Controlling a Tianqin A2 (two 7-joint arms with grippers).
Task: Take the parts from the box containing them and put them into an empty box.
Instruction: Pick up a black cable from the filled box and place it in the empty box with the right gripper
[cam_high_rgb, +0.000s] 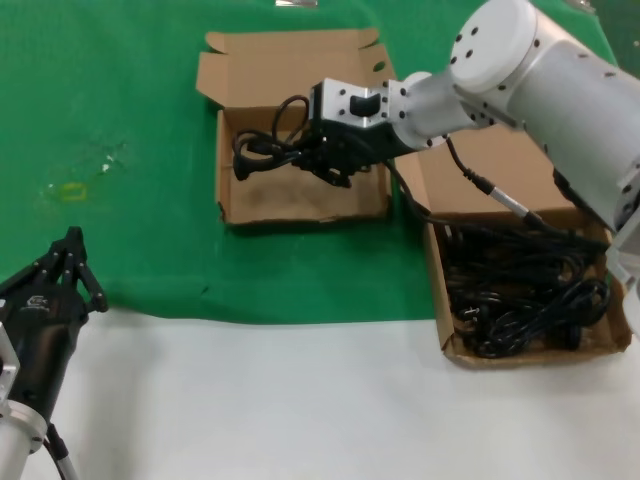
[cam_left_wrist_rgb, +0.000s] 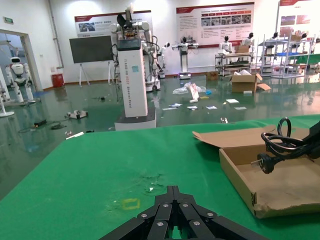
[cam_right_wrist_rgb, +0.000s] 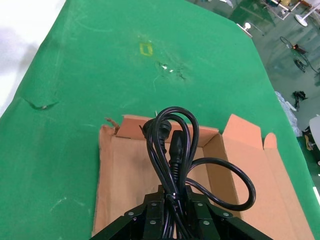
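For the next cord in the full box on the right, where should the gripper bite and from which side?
Judging by the head view, come straight down from above onto the tangled cords in the source box; its walls block side approaches. Pinch across a raised loop of several strands near the pile's middle, not a plug. The right gripper currently holds a cord over the emptier box.

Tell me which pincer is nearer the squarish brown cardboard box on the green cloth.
Right. The right pincer hangs over the squarish brown cardboard box, gripping a black power cord; the left pincer sits apart near the table's front-left.
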